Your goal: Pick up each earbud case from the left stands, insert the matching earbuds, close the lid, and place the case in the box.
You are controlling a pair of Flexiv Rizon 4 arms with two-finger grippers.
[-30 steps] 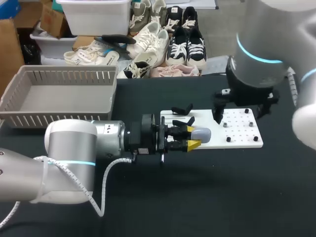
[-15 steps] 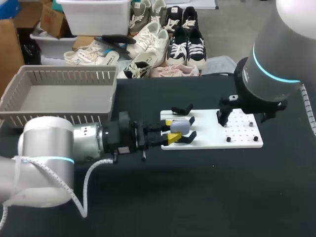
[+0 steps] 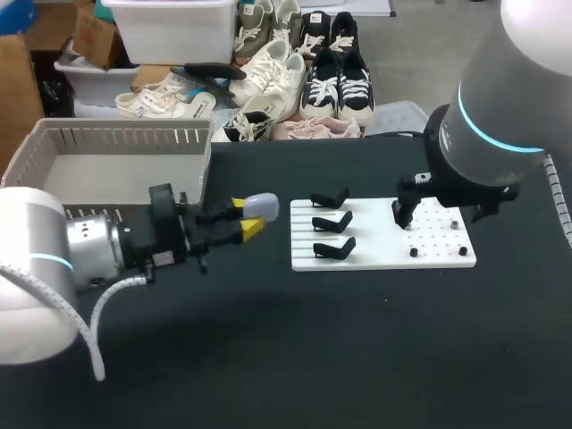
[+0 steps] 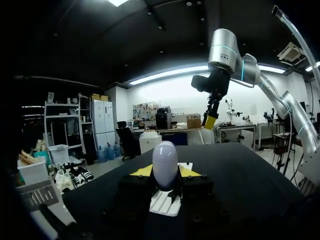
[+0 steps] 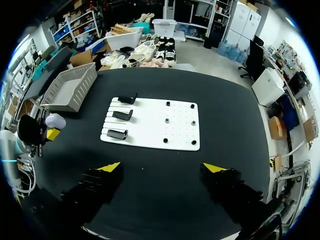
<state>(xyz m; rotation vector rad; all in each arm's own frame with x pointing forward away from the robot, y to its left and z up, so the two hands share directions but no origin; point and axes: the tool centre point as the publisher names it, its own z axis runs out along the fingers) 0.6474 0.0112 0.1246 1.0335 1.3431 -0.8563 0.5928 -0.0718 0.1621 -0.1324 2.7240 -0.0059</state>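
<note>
In the head view the left claw (image 3: 247, 217) sits left of centre over the black surface (image 3: 375, 340), between the grey basket (image 3: 116, 138) and the white board (image 3: 384, 257). It pinches a pale grey earbud case (image 3: 262, 206) between its yellow tips. The case is held off the surface, clear of both basket and board, and its lid looks closed. The left wrist view shows the grip more plainly: the case (image 4: 165, 162) stands upright between the fingers, with a yellow tip against each side. The three black stands (image 3: 331, 222) at the board's left end are bare.

At middle right of the head view, the right claw (image 3: 400, 213) hangs above the part of the board with the dark pegs (image 3: 413, 253). That view shows its fingers standing apart. The right wrist view does too: the claw (image 5: 162, 167) is spread wide with nothing between its tips. Ahead of it lies the whole board (image 5: 150, 125), and the basket (image 5: 80, 95) is off beyond the stands.
</note>
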